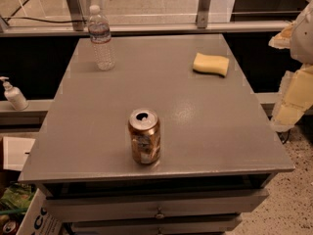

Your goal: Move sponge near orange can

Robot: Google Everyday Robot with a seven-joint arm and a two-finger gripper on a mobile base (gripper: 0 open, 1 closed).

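The sponge (pixel 211 63), a pale yellow foam block with wavy sides, lies flat on the far right part of the grey table (pixel 98 121). The orange can (pixel 145 136) stands upright near the table's front edge, about at the middle, with its silver top opened. My gripper (pixel 292 89) hangs at the right edge of the view, off the table's right side. It is to the right of the sponge and a little nearer the camera, touches nothing and holds nothing.
A clear plastic water bottle (pixel 101 37) stands at the table's far left corner. A white pump bottle (pixel 13 95) sits on a ledge to the left. Drawers (pixel 156 208) run below the table front. A railing (pixel 146 27) runs behind the table.
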